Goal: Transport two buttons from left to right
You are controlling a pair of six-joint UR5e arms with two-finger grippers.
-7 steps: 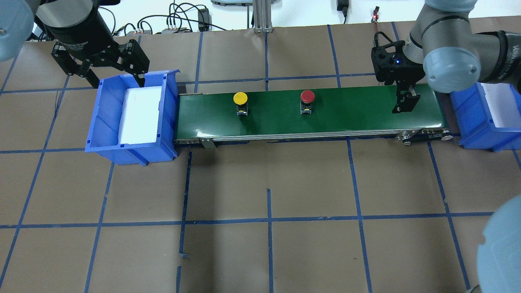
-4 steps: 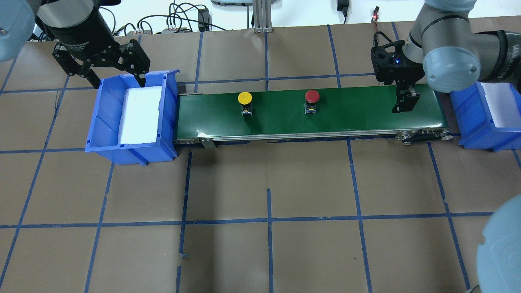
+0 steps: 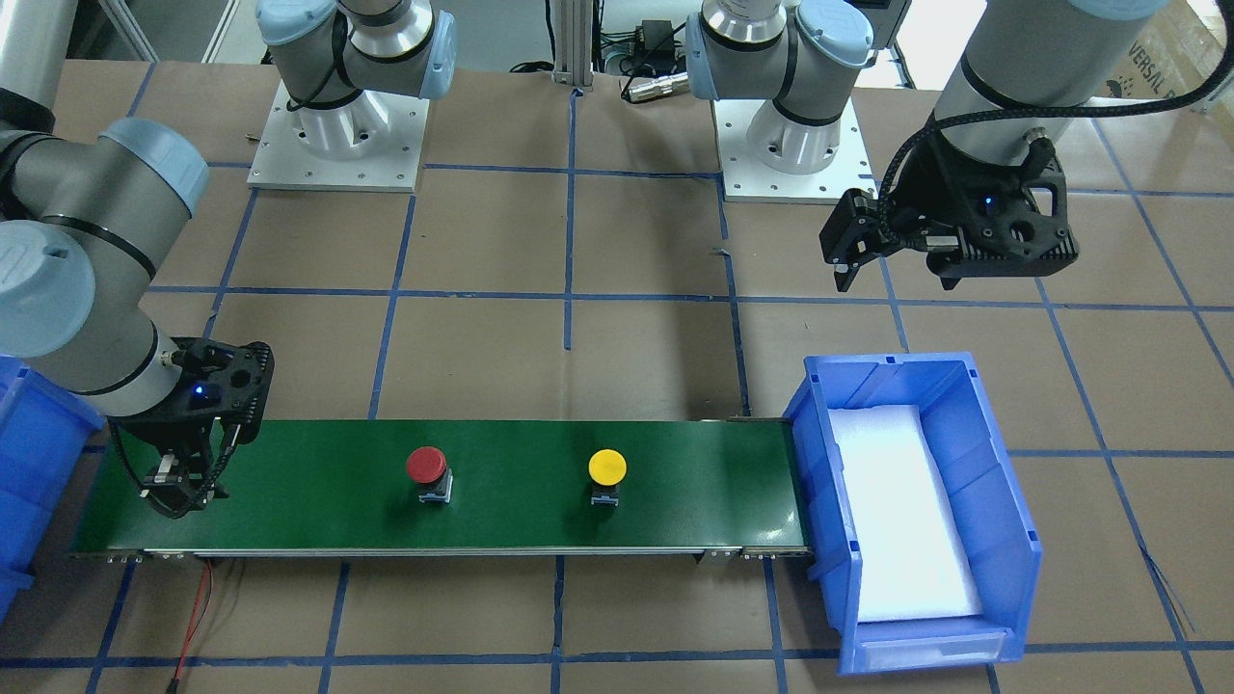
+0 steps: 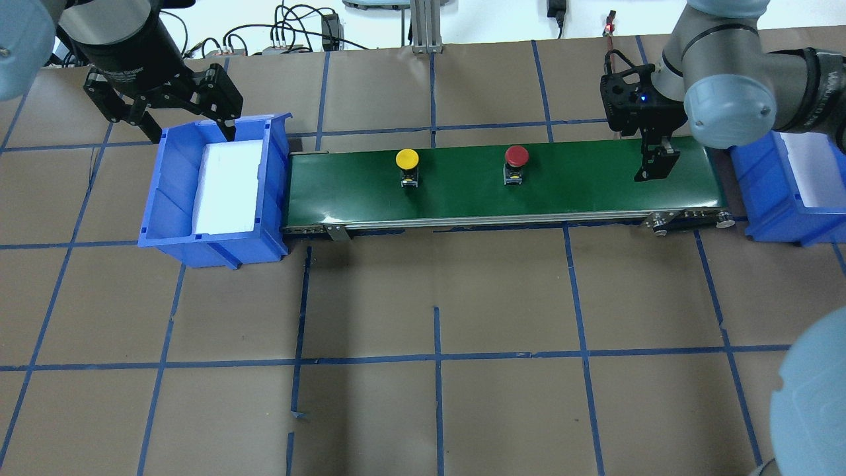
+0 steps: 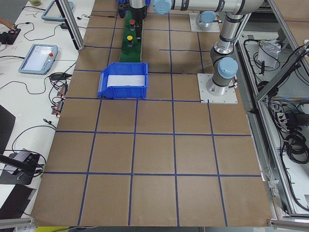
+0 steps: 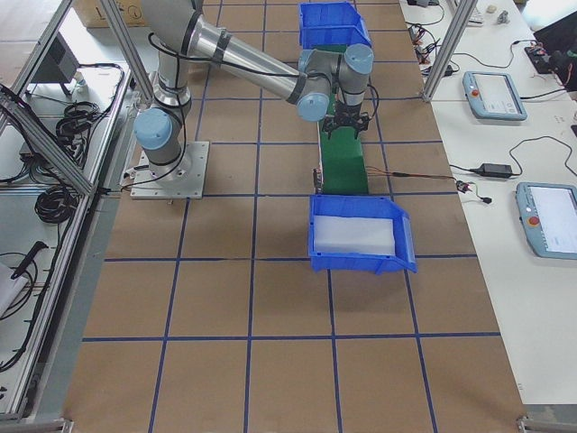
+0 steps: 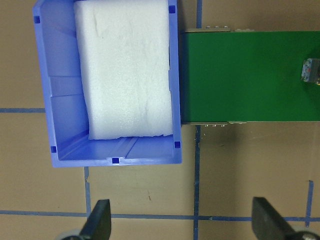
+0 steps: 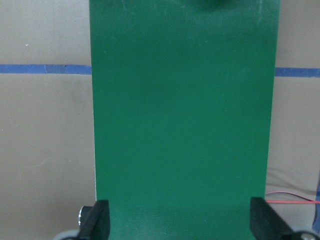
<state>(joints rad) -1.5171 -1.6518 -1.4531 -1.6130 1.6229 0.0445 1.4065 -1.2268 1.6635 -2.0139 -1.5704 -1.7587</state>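
Showing the left arm's fingers (image 7: 99, 221) spread wide and holding nothing, high over the table (image 4: 436, 297) near the left bin (image 4: 165, 198). The right arm's fingers (image 8: 97, 220) are likewise spread wide and hold nothing, poised over the right end of the green conveyor belt (image 4: 581, 185); whether they touch it cannot be told.

Two buttons stand upright on the belt, well apart. The yellow button (image 4: 407, 159) is nearer the left bin, and the red button (image 4: 516, 156) is to its right, about mid-belt. Both lie well left of the right arm's fingers.

One belt runs left to right between two blue bins, with the left bin against its left end and the right bin (image 4: 760, 198) just beyond its right end. The left bin is lined with one white foam pad (image 4: 228, 185), and the right bin also shows a white pad (image 4: 809, 165).
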